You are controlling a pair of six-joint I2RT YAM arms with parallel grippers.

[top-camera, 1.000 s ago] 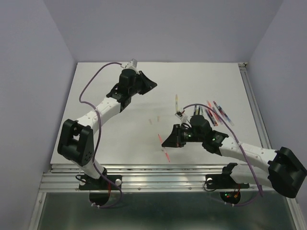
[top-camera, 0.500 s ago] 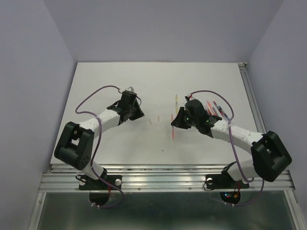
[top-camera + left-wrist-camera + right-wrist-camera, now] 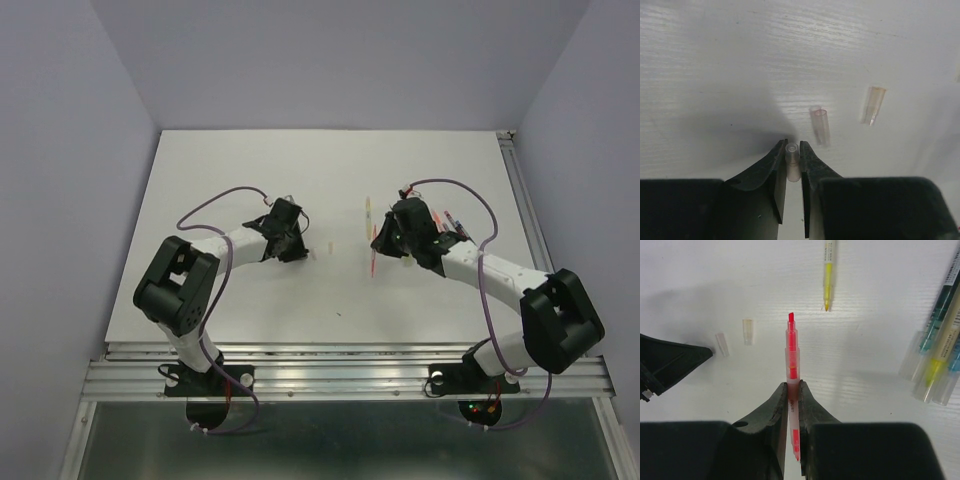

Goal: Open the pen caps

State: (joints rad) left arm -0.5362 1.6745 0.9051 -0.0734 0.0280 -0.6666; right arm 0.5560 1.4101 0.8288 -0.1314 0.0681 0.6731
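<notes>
The held pen cap (image 3: 792, 165), a pale translucent tube, sits upright between the fingers of the left hand (image 3: 792, 144), which is opening to let go of it. Its open mouth points away from the wrist, along the line of the fingers. Just ahead and slightly to the right, the nearer loose cap (image 3: 821, 125) lies flat on the table (image 3: 715, 60). The farther loose cap (image 3: 873, 104) lies further right, its long axis roughly parallel and apart from the first. Setting the held cap beside them would need only a short reach forward and right.

The right hand (image 3: 793, 385) is clamped on the barrel of the red pen (image 3: 791, 347). The pen's bare tip points straight away from the wrist, in line with the fingers. A yellow pen (image 3: 828, 270), also uncapped, lies beyond it. The capped pens (image 3: 935, 360) lie in a cluster well to that hand's right, so the right arm is the nearer one for them.
</notes>
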